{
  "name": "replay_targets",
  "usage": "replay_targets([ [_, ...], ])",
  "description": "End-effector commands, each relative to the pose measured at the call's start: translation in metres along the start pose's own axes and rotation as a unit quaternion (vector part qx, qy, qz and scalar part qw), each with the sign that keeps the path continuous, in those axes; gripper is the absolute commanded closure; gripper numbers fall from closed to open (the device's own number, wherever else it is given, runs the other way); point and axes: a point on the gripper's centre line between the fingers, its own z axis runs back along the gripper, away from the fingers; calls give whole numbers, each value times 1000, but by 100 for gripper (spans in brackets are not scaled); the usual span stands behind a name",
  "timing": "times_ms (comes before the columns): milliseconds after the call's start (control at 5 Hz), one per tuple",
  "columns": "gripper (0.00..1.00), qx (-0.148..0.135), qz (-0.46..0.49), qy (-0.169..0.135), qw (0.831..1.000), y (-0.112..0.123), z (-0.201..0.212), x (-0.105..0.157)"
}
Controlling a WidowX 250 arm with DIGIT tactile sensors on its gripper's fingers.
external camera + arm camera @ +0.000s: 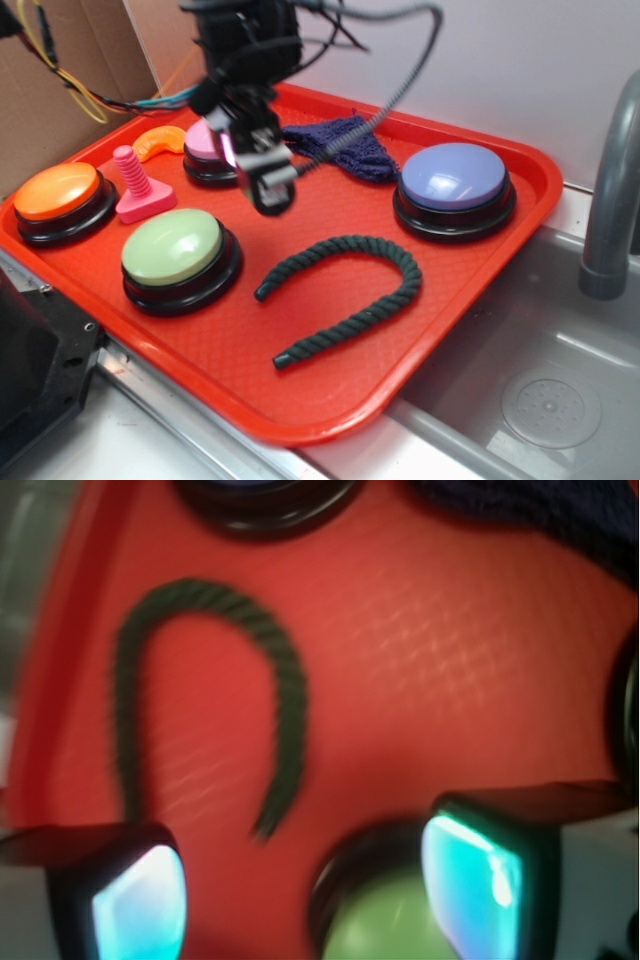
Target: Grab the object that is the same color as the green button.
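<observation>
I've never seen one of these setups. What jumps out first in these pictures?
The bright red tray fills the scene, dotted with big dome buttons: orange, green button, pink and purple. A dark green rope lies bent in a U near the tray's front. The black gripper hangs above the tray's middle, jaws apart, holding nothing.

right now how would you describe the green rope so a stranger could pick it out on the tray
Start at the red tray and find the light-green button near its front edge. Just beside it, toward the sink, lies the rope, flat on the tray. It is the only long thin thing there: dark green, twisted, bent into a U.
</observation>
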Motion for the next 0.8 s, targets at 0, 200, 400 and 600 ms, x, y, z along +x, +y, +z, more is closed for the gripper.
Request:
replay_targets([
  [0,0,-1,-34,16,999,-18,-15,34],
  [200,27,15,-24,48,998,-18,-29,33],
  [400,100,33,-14,80,996,-13,-44,28],
  [600,100,42,-12,109,993,-8,-59,24],
])
